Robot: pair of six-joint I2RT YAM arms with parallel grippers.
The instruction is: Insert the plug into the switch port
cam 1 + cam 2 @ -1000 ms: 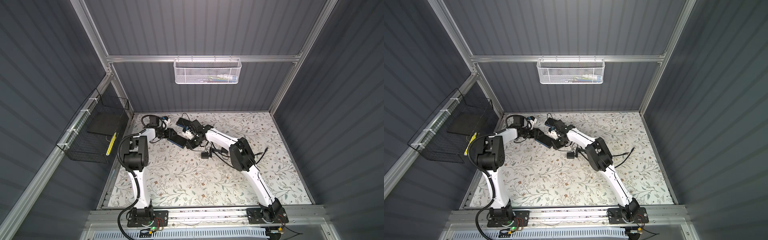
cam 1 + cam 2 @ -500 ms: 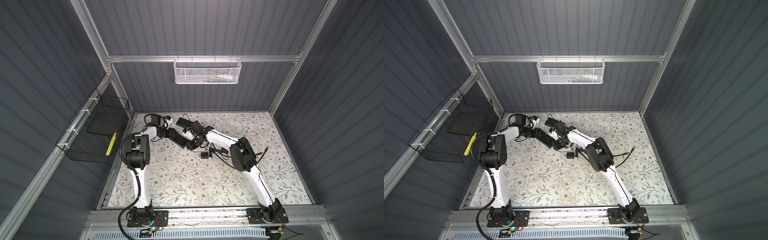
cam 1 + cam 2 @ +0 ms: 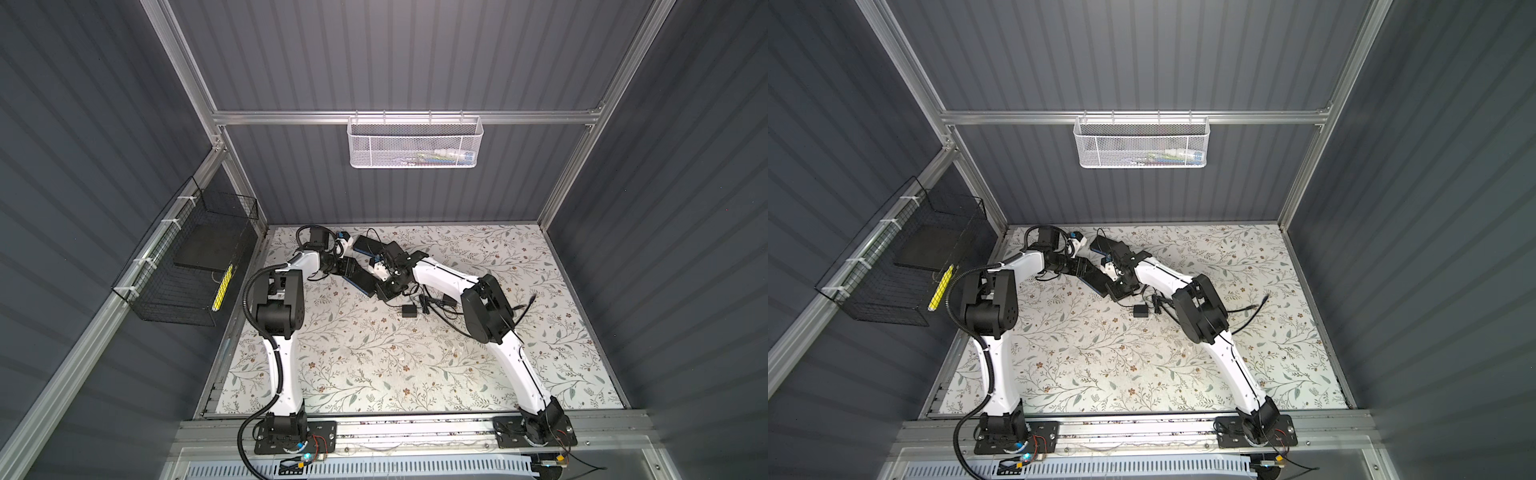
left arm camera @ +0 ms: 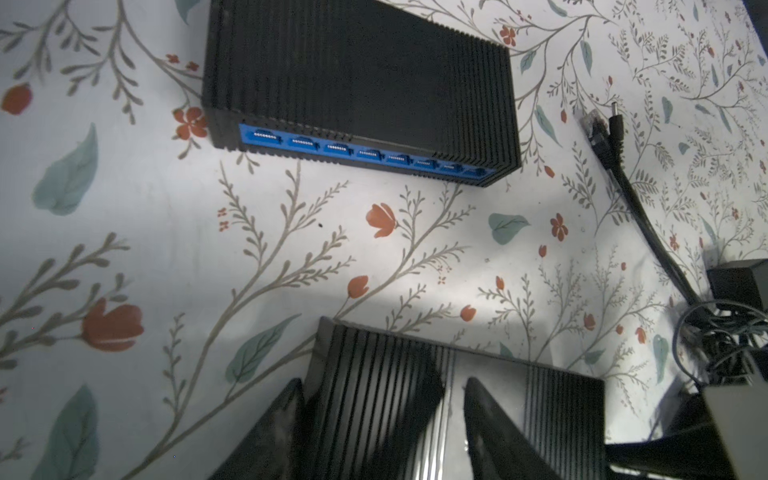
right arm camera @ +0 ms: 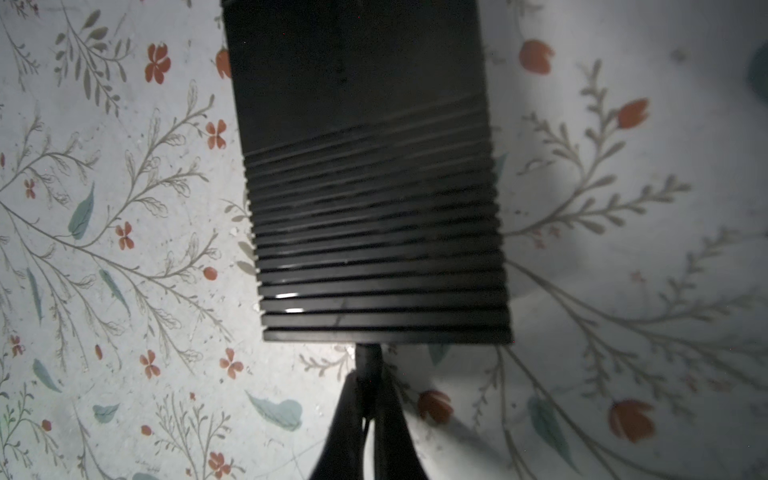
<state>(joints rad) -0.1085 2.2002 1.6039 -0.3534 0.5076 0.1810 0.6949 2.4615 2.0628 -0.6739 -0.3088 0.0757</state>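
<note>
Barely shifted, left end effector (image 4: 382,384) grasps switch (image 4: 557,409); right end effector (image 5: 368,384) seemingly pinches plug (image 5: 368,358).

Both top views are looking steeply down from high above the near edge, sharing nearly the whole white floral-patterned table mat (image 3: 374,365), while the two wrist cameras are hovering close over it, each facing, from opposite sides, the same ribbed black rectangular box (image 4: 374,407) (image 5: 365,208).

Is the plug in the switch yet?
Cannot tell. The plug, pinched in the right tool, meets the switch at its end; the port is hidden.
</note>
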